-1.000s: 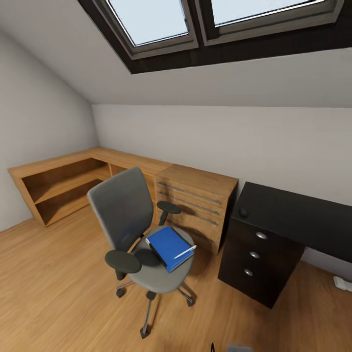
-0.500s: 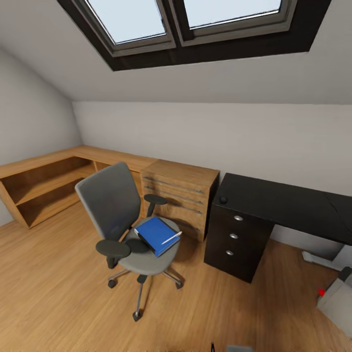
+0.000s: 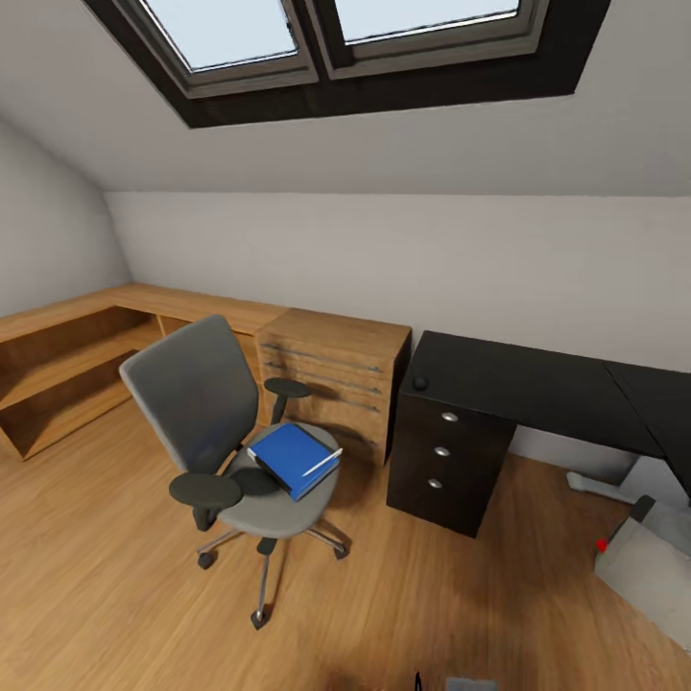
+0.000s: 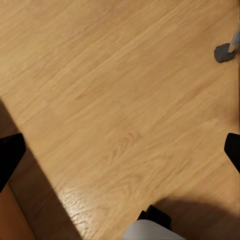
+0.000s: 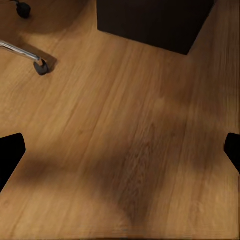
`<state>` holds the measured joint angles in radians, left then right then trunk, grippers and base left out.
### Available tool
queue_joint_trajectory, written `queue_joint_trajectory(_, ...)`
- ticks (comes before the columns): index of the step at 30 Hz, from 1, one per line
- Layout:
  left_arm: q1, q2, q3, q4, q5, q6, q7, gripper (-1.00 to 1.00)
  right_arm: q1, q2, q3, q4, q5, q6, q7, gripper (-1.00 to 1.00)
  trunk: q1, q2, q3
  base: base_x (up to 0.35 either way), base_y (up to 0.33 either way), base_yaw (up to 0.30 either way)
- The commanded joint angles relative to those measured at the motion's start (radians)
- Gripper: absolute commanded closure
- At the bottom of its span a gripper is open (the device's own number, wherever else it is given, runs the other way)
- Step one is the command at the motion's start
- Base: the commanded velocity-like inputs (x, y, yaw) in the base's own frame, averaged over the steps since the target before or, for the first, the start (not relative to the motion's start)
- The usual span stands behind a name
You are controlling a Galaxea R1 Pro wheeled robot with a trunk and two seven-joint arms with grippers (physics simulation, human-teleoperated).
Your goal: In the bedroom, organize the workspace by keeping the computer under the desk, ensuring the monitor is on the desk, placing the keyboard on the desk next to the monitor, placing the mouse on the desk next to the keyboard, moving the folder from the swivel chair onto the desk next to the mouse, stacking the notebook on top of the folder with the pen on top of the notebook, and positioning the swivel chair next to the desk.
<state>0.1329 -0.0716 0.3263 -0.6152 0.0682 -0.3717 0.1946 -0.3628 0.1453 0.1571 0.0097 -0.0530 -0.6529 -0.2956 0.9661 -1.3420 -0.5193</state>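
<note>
The grey swivel chair stands on the wood floor, apart from the black desk. On its seat lies the blue folder with the white pen on top. A small black mouse sits at the desk's near left corner, above the drawer unit. The light grey computer with its red dot lies on the floor at the right. The monitor, keyboard and notebook are out of view. My left gripper and right gripper are open over bare floor, holding nothing.
A light-wood drawer chest and low shelf unit line the wall left of the desk. A chair castor and the drawer unit's base lie ahead of the right gripper. The sloped ceiling holds skylights.
The camera has swung to the right, so the whole picture has shifted left and the computer has come into view. Chair, folder and pen keep their places.
</note>
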Motion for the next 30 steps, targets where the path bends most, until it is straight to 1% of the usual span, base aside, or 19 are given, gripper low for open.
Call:
queue_joint_trajectory(1,0.000,0.000,0.000,-0.001,0.007,-0.002,-0.001,-1.00,-0.001,0.000,0.009,0.001,-0.005,-0.002,-0.005,-1.00,0.000,-0.001,-0.001,0.000,0.110,-0.252)
queue_joint_trajectory(3,0.000,0.000,-0.001,0.001,0.007,-0.001,-0.001,-1.00,-0.001,0.000,0.009,0.001,-0.005,-0.002,-0.005,-1.00,0.000,-0.001,-0.002,0.000,0.192,-0.275)
queue_joint_trajectory(6,0.000,0.002,-0.015,0.035,0.006,-0.001,-0.001,-1.00,-0.001,0.000,0.009,0.001,-0.005,-0.002,-0.005,-1.00,0.000,-0.001,-0.002,0.024,0.159,-0.290)
queue_joint_trajectory(16,0.000,0.004,-0.021,0.049,0.005,-0.001,-0.001,-1.00,-0.001,0.002,0.010,0.001,-0.003,-0.002,-0.005,-1.00,0.000,-0.001,-0.002,0.005,0.017,-0.276)
queue_joint_trajectory(20,0.000,0.004,-0.021,0.049,0.005,-0.001,-0.001,-1.00,-0.001,0.001,0.010,0.001,-0.002,-0.002,-0.005,-1.00,0.000,-0.001,-0.002,0.107,0.000,-0.090)
queue_joint_trajectory(26,0.001,0.004,-0.021,0.049,0.005,-0.001,-0.001,-1.00,-0.001,0.001,0.010,0.001,-0.002,-0.001,-0.005,-1.00,0.000,-0.001,-0.002,0.199,0.000,-0.014)
queue_joint_trajectory(30,0.000,0.003,-0.021,0.049,0.005,-0.002,-0.001,-1.00,-0.001,-0.001,0.008,0.000,-0.006,0.002,-0.006,-1.00,0.000,-0.001,-0.002,0.065,0.000,-0.002)
